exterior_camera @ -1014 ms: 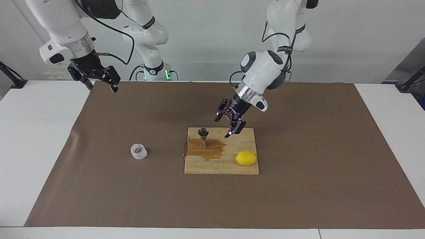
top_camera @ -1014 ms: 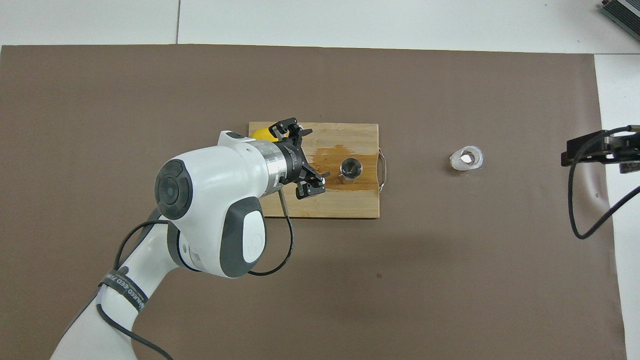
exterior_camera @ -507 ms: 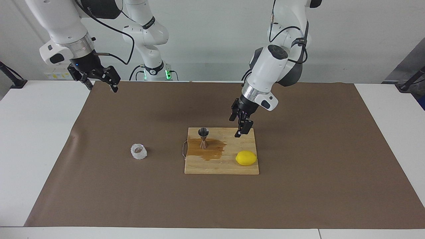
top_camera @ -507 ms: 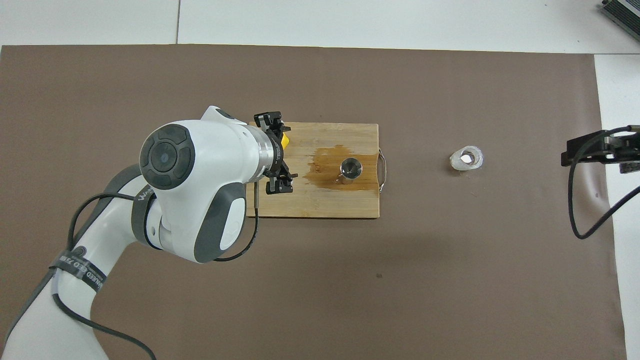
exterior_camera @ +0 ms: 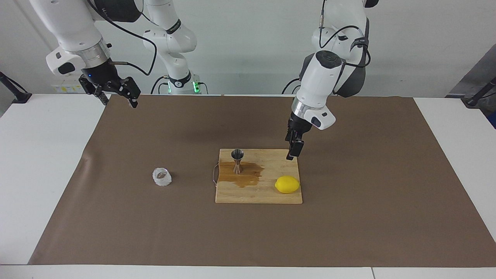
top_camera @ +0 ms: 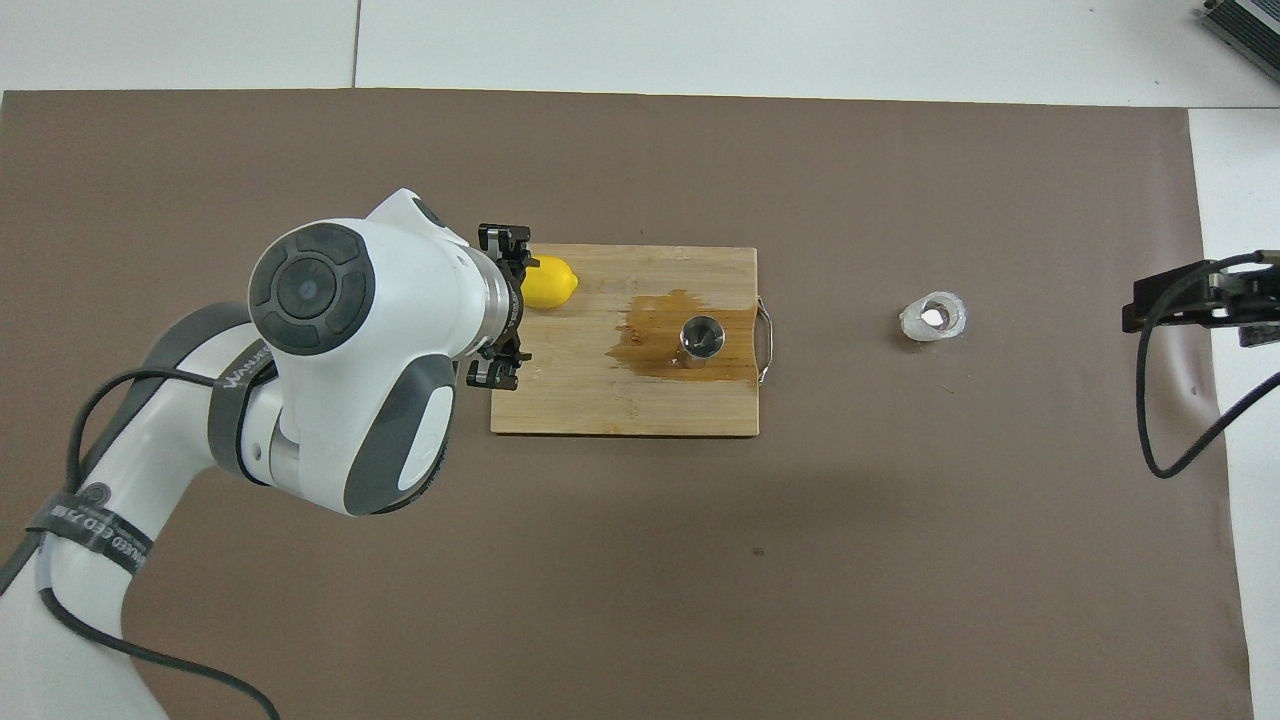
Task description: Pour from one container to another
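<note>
A small bumpy clear glass cup (exterior_camera: 161, 176) (top_camera: 932, 317) stands upright on the brown mat, toward the right arm's end and apart from the board. The steel hourglass jigger (exterior_camera: 237, 159) (top_camera: 702, 337) stands upright on the wooden cutting board (exterior_camera: 259, 195) (top_camera: 620, 410), in a brown wet stain. My left gripper (exterior_camera: 291, 154) (top_camera: 515, 307) hangs open and empty, pointing down over the board's edge at the left arm's end, well clear of the jigger. My right gripper (exterior_camera: 119, 101) (top_camera: 1135, 310) waits open and empty, raised over the mat's edge at the right arm's end.
A yellow lemon (exterior_camera: 287, 184) (top_camera: 550, 283) lies on the board's corner farther from the robots, at the left arm's end. A thin wire handle (exterior_camera: 214, 175) sticks out from the board toward the cup. The brown mat (exterior_camera: 348, 217) covers most of the white table.
My left gripper has drawn away from the jigger toward the left arm's end of the board and turned. The right arm, cup and jigger have not moved.
</note>
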Robot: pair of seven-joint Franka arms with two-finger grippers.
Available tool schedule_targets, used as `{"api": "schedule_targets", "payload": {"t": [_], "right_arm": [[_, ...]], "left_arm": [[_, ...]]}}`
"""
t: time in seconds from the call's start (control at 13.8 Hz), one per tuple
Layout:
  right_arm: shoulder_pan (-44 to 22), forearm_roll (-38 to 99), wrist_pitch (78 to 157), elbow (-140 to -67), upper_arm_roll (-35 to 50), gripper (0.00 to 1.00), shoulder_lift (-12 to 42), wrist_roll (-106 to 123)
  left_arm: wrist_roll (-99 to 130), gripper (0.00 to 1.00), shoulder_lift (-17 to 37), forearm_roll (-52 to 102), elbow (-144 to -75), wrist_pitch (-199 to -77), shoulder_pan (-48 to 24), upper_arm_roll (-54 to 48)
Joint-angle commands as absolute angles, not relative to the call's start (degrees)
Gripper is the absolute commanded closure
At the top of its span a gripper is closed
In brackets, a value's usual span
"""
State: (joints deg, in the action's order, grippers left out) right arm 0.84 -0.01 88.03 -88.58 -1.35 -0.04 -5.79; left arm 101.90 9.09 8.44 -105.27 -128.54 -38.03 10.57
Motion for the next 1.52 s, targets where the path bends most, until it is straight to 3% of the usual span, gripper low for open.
{"api": "schedule_targets", "payload": {"t": [0.0, 0.43, 0.87, 1.23, 1.45], "right_arm": [[1.4, -0.4, 87.5, -88.4, -1.1, 0.00, -0.3, -4.3], [1.4, -0.4, 87.5, -88.4, -1.1, 0.00, -0.3, -4.4], [2.5, -0.4, 86.3, -89.0, -1.2, 0.00, -0.5, 6.8], [6.6, 5.5, 100.6, -100.2, -1.4, 0.00, -3.3, 38.2], [8.5, 10.0, 110.8, -102.8, -1.4, 0.00, 1.6, 63.7]], "left_arm": [[97.4, 0.00, 7.1, 5.2, -105.3, -125.3, -35.3, 10.5], [73.3, 0.00, 1.0, 4.6, -105.6, -115.9, -25.3, 10.4], [41.8, 0.00, -1.3, 4.4, -105.4, -111.4, -17.1, 10.8], [14.0, 0.00, -2.0, 4.3, -105.4, -111.2, -11.3, 10.9], [8.7, 0.00, -2.2, 4.3, -105.4, -110.7, -8.9, 10.9]]}}
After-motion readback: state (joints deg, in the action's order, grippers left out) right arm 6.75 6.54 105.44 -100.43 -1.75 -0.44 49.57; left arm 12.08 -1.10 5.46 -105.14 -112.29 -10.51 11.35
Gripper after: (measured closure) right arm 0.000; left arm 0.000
